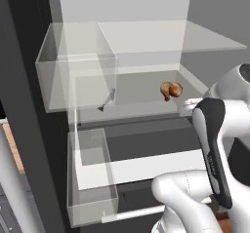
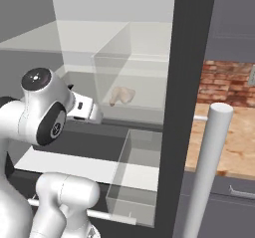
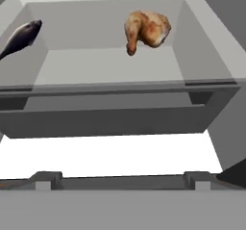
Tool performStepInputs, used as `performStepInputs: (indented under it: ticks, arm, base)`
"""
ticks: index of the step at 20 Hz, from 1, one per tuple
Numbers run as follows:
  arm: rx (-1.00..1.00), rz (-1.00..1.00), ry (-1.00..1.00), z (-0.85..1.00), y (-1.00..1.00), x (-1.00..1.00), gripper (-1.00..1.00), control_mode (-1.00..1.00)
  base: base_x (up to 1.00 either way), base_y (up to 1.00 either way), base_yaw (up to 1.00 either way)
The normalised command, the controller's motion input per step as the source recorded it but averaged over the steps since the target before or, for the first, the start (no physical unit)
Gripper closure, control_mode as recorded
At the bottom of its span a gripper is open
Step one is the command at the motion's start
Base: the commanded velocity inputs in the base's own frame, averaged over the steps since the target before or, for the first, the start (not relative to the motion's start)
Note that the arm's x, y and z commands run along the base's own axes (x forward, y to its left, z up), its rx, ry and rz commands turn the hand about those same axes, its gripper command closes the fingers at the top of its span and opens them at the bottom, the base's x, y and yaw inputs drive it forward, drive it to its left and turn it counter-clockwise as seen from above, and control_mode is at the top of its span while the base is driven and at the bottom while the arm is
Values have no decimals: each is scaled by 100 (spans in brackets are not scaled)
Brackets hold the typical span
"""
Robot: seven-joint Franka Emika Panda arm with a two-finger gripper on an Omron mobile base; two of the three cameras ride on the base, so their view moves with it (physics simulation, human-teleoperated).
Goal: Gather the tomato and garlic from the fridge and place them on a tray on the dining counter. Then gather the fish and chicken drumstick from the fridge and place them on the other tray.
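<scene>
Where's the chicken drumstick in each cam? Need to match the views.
Left base view: chicken drumstick right of centre, at the back right of the fridge shelf.
Right base view: centre, pale, seen through the clear door bin, drumstick at.
Hand view: upper middle, at, toward the shelf's far side, with the fish at the upper left.
Shared landmark: the fridge shelf it sits on.

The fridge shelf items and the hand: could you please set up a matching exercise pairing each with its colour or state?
Things:
1. chicken drumstick
2. fish
3. hand
4. door bin

Descriptions:
A. see-through
B. open, holding nothing
C. golden brown
D. dark grey

Pairs: 1-C, 2-D, 3-B, 4-A
</scene>
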Motion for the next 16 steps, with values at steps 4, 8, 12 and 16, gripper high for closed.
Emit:
performStepInputs:
  ticks: [4, 8, 12, 16]
  arm:
    - [0, -1, -17, 0, -5, 85, -100, -100]
    - [0, -7, -5, 0, 0, 83, -100, -100]
    - [0, -3, 5, 12, 0, 58, -100, -100]
    - [0, 0, 2, 0, -4, 43, -100, -100]
  base:
    - [0, 0, 0]
    - [0, 0, 0]
    - [0, 0, 0]
    - [0, 0, 0]
